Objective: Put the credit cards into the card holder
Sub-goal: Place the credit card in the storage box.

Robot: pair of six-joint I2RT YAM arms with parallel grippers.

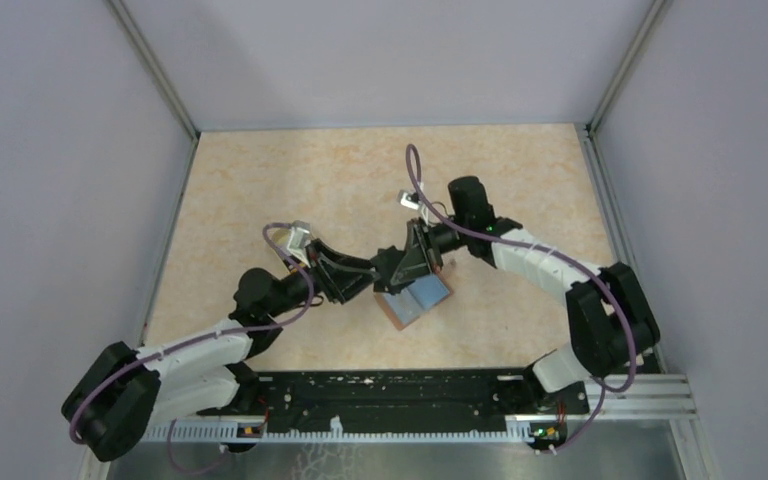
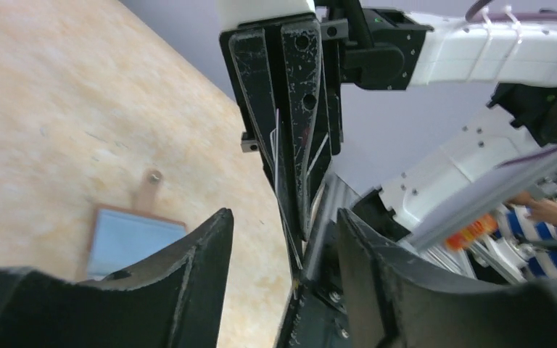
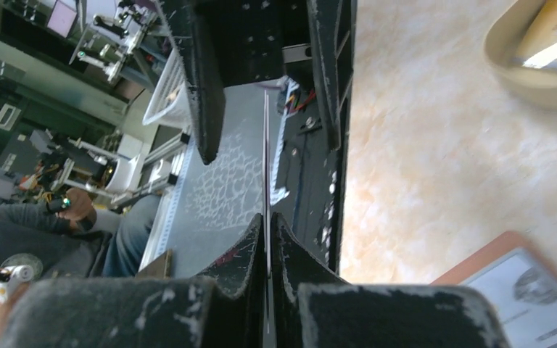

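The card holder (image 1: 418, 300) lies open on the table, blue lining up with a reddish-brown rim, and it also shows in the left wrist view (image 2: 127, 239) and the right wrist view (image 3: 526, 290). Just above it my right gripper (image 1: 418, 262) (image 3: 267, 217) is shut on one of the credit cards (image 3: 266, 159), held edge-on so that only a thin line shows. My left gripper (image 1: 373, 268) (image 2: 283, 239) faces it, open. Its fingers (image 3: 203, 80) stand on either side of the card (image 2: 290, 246) without touching it.
A beige translucent cup (image 3: 537, 58) sits on the table beyond the card holder in the right wrist view. The black rail (image 1: 390, 395) carrying the arm bases runs along the near edge. Grey walls close in the table on three sides.
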